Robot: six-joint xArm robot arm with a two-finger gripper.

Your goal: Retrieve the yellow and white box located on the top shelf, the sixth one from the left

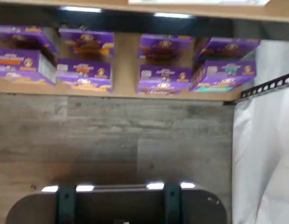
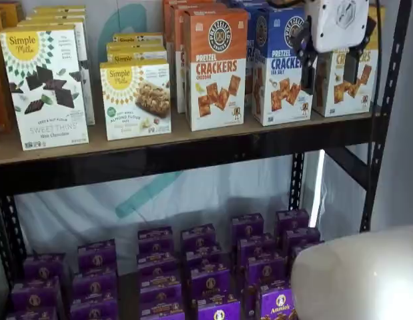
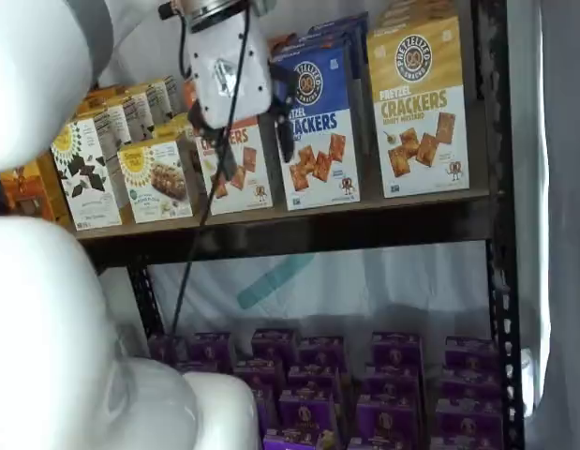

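The yellow and white box (image 3: 419,108) stands at the right end of the top shelf (image 3: 290,234), against the black upright. In a shelf view it (image 2: 339,87) is partly hidden behind my gripper. My gripper (image 2: 327,65) hangs in front of the shelf, its white body above two black fingers with a plain gap between them, holding nothing. In a shelf view the gripper (image 3: 243,139) shows in front of the orange-topped and blue-topped cartons. The wrist view shows the fingers but not the box.
An orange-topped carton (image 2: 216,67) and a blue-topped carton (image 2: 279,67) stand left of the yellow one, with Simple Mills boxes (image 2: 46,87) further left. Purple boxes (image 1: 158,79) fill the lower level. A black upright (image 2: 386,113) bounds the shelf's right end. My white arm (image 3: 46,281) fills the foreground.
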